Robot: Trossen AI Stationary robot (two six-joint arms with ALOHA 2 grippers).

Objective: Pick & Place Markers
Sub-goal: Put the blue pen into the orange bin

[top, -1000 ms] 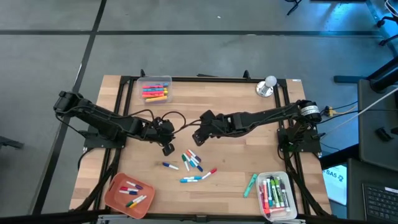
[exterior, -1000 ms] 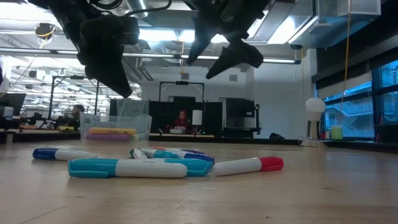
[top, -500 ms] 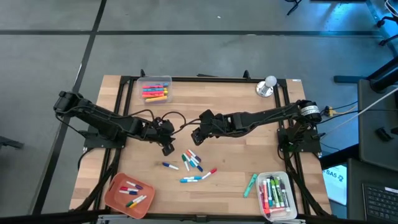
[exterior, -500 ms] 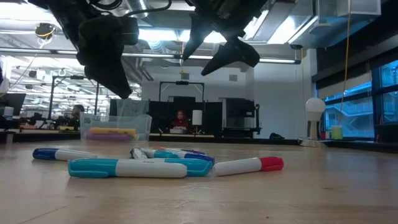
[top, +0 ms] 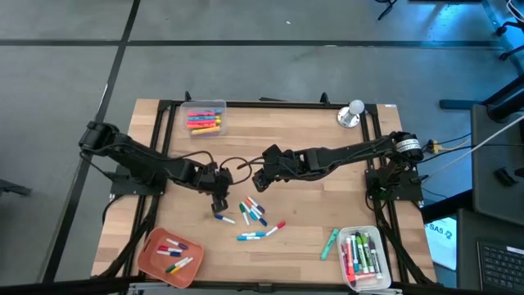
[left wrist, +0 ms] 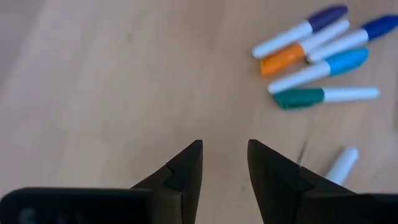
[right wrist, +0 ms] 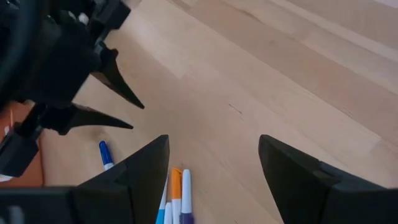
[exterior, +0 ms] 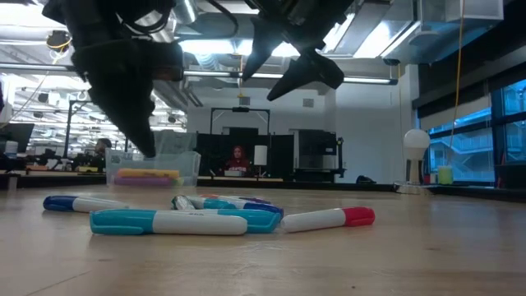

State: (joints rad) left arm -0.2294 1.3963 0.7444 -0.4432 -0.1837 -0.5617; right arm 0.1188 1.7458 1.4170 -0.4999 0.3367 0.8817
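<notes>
Several loose markers lie flat on the wooden table's middle; the low view shows them in a row. A blue-capped marker lies apart, just nearward of my left gripper. That gripper hangs open above the bare wood, pointing steeply down, with the marker cluster to one side. My right gripper hovers open over the table's centre, farther back than the cluster. Nothing sits between either pair of fingers.
A clear box of markers stands at the far left, an orange tray at the near left and a white bin of markers at the near right. A green marker lies beside the bin. A white round bulb on a silver base sits at the far right.
My left gripper has sunk toward the table and shifted slightly toward the near edge, closer to the blue-capped marker, turning a little as it went. No marker has moved.
</notes>
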